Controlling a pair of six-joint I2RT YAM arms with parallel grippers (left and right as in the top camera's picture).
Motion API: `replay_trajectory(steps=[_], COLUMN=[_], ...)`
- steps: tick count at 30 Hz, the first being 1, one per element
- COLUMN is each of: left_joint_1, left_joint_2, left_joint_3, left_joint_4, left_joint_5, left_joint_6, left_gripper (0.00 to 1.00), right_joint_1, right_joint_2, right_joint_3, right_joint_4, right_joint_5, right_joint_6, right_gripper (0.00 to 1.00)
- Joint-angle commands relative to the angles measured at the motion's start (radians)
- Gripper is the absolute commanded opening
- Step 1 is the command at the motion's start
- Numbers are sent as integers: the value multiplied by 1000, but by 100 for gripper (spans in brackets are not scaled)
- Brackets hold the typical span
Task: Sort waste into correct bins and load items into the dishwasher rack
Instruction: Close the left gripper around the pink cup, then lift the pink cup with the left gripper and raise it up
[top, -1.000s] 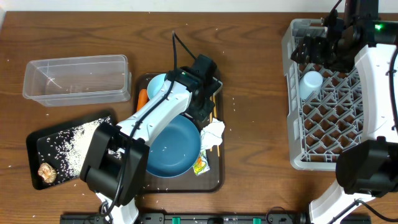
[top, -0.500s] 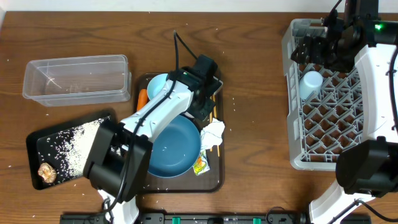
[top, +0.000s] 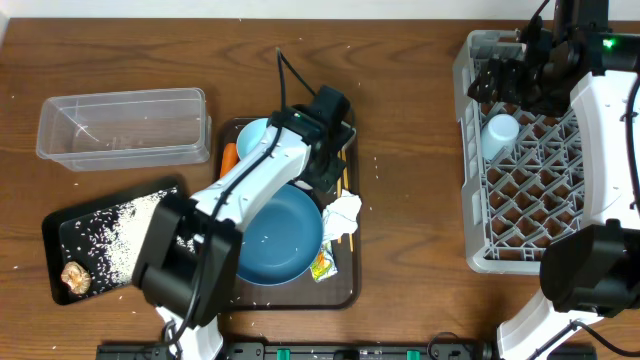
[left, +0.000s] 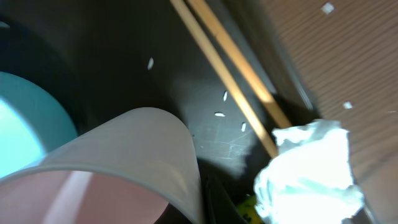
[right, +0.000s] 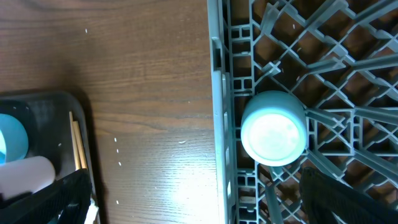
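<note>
One pink cup at left wrist, unseen overhead.

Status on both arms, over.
Left gripper shut, apparently on pink cup rim. Right gripper open above rack, by light-blue cup. Close by: napkin, chopsticks.

We see a dark brown wooden table with a fine lengthwise grain filling nearly the whole overhead view. Along the table's far edge runs a pale strip; at its near edge lies a black rail. Soft overhead light leaves a dull sheen on the table's wood.
</note>
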Motion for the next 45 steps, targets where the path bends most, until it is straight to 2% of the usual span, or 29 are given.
replay_trajectory(steps=[1,6,10,14,19,24,33,45], left_joint_1=[17,91,185,272,337,353,353,353], left_joint_2=[-107,-180,-198,-193,-193,-193,-193,-193], left_joint_3=[65,72,72,72,72,72,72,72], left_joint_4=[-5,6,35,105,209,277,436,475], left_joint_5=[99,356,637,919,1154,1263,1429,1442], left_joint_6=[-32,-32,-31,-31,-32,-32,-32,-35], left_gripper=[6,6,6,6,6,6,6,6], right_joint_1=[7,7,7,11,48,112,201,205], right_joint_2=[-8,-8,-8,-8,-8,-8,-8,-8], right_joint_3=[11,11,10,9,7,-3,-80,-220], right_joint_4=[-1,13,41,63,82,109,244,387], right_joint_5=[-43,-216,-408,-626,-846,-988,-1143,-1342], right_joint_6=[-50,-132,-193,-267,-362,-436,-439,-443], right_gripper=[99,99,99,99,99,99,96,80])
